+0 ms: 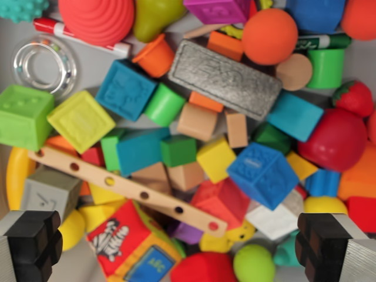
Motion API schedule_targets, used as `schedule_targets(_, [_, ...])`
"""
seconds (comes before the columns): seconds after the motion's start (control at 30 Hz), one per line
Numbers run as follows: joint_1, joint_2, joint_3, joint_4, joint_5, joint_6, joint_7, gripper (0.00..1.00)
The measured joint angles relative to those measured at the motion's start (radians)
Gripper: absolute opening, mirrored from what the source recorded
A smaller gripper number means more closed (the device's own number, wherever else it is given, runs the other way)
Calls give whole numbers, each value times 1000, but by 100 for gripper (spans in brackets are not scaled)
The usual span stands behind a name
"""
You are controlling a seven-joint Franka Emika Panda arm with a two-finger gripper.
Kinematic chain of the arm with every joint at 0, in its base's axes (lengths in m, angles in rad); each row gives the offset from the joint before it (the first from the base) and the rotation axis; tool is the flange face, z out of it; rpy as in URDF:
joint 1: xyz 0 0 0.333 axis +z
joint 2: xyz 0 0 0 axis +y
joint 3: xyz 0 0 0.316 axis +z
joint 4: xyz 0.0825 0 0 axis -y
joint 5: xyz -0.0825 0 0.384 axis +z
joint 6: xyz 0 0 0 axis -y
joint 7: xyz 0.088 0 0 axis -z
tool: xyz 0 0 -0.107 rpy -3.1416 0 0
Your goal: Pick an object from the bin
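A bin full of toys is seen from above in the wrist view. No one toy has been picked out, so the thing to be taken cannot be told. The long wooden strip [126, 188] with holes is laid across the pile, with its long side slanting from the wrist view's left, higher up, down to the right. One end is near the yellow-green block [80, 120] and the other end is beside the red block [226, 200]. A grey eraser [232, 79] is laid slanting the same way, near the top, and an orange ball [269, 36] is just beside it. A blue block [262, 174] is tilted on one corner near the middle.

The gripper [188, 244] is held above the pile. Its two black fingers [32, 244] are seen at the bottom corners, spread wide apart. Nothing is held between them and no toy is touched by them
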Motion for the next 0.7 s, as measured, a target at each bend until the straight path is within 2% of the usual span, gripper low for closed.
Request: schedule_targets(0.7, [0, -4, 0, -14, 0, 5, -14, 100])
